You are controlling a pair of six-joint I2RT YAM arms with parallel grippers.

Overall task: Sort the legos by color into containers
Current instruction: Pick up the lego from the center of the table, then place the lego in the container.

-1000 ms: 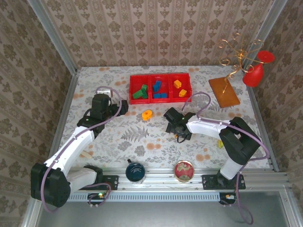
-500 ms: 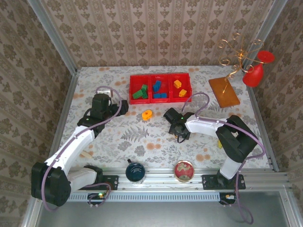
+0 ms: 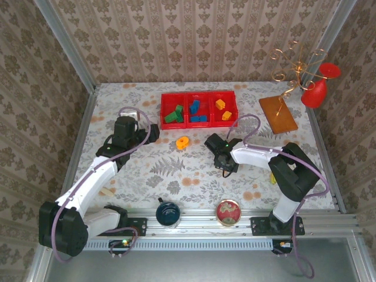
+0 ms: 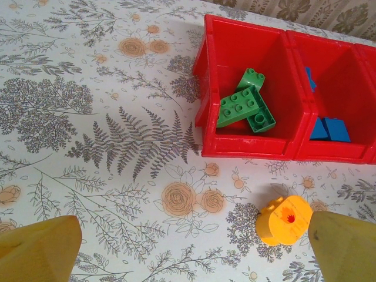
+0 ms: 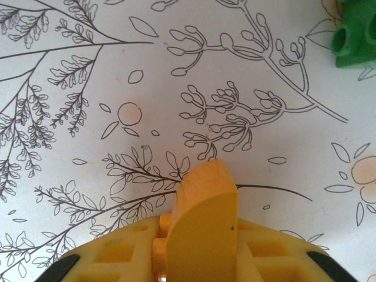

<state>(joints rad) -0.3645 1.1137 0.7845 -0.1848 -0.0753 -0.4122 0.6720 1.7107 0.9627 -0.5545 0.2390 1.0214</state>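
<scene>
The red tray (image 3: 198,124) stands at the back with green bricks (image 3: 174,114) in its left compartment, blue bricks (image 3: 196,110) in the middle and orange-yellow ones (image 3: 222,108) on the right. An orange ring piece (image 3: 183,141) lies on the cloth in front of it. My left gripper (image 3: 154,134) hovers open; in the left wrist view the ring (image 4: 285,219) sits by its right finger, with the tray wall (image 4: 247,147) and green bricks (image 4: 245,108) beyond. Low over the cloth, my right gripper (image 3: 225,166) is closing on an orange-yellow brick (image 5: 202,194). A green brick (image 5: 355,38) lies beyond it.
A dark blue cup (image 3: 168,212) and a round red tin (image 3: 228,211) stand by the near rail. A brown board (image 3: 278,113), a red vase (image 3: 317,88) and a gold wire stand (image 3: 296,67) occupy the back right. A small yellow piece (image 3: 273,178) lies beside the right arm.
My right gripper is closing from open onto the orange-yellow brick and has shifted slightly. The left arm and the ring have not moved.
</scene>
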